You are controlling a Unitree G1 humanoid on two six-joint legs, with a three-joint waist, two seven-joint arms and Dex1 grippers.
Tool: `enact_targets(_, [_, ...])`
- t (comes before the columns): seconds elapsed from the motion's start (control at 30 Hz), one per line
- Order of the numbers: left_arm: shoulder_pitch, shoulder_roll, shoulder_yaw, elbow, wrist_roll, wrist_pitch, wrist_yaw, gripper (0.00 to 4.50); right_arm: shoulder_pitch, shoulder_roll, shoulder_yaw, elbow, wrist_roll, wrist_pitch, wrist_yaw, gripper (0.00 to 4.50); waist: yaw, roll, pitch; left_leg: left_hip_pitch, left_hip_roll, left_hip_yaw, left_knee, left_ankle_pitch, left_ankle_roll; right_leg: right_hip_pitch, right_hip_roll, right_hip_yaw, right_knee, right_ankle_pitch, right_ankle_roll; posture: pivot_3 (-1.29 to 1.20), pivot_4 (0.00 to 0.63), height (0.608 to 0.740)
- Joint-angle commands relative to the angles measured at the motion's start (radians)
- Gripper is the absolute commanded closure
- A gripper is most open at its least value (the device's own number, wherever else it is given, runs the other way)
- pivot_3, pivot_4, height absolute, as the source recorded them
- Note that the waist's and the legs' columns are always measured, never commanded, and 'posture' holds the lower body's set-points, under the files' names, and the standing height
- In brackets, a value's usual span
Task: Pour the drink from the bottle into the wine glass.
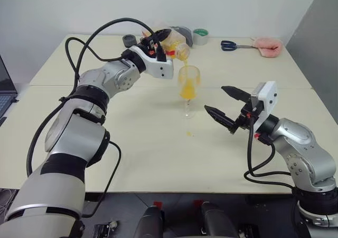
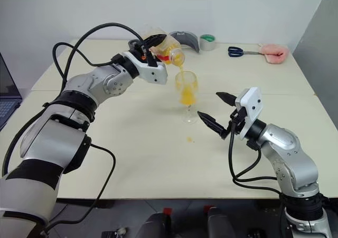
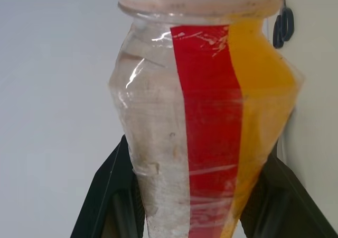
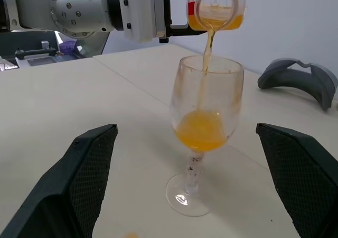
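Presently, item one: a small clear plastic bottle [image 4: 216,8] with squarish sides and a red vertical label stripe, tipped with its open mouth down over the glass, clamped between the two black fingers of the left tool [image 1: 156,41]. Orange-yellow translucent drink [image 4: 208,42] runs in a thin stream from the bottle mouth into the bowl below; more of it lies along the low side of the bottle in the left wrist view.

Item two: a clear stemmed wine glass [image 1: 188,90] with a rounded bowl, thin stem and flat round foot, standing upright on the pale cream surface [image 1: 132,143], directly under the bottle. Its bowl holds a pool of drink at the bottom, with orange film up the walls.

Item three: the right tool [image 1: 226,107], fingers spread wide apart, holding nothing, just beside the glass on the robot's right and pointing toward it.

Item four: a small orange spot [image 1: 189,134] on the surface near the foot of the glass.

Item five, far edge of the surface: blue-handled scissors [image 1: 232,45], a pink cloth [image 1: 268,46], a green tape roll [image 1: 200,36].
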Motion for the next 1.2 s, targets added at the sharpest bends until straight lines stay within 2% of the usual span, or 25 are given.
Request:
enact_targets(0.03, [-0.051,0.005,0.004,-0.008,-0.002,0.006,0.026,2.70,0.005,0.003,-0.002,-0.045,0.014,-0.001,-0.006,0.00,0.000,0.000,0.000,0.000,0.000,0.000,0.000,0.000,0.000,0.000,0.000,0.000,0.000,0.000,0.000,0.00,0.150,0.740])
enact_targets(1.2, [-0.091,0.009,-0.031,0.012,0.043,0.017,0.069,2.70,0.031,0.022,0.011,-0.041,0.000,-0.021,-0.021,0.00,0.000,0.000,0.000,0.000,0.000,0.000,0.000,0.000,0.000,0.000,0.000,0.000,0.001,0.000,0.000,0.00,0.150,0.740])
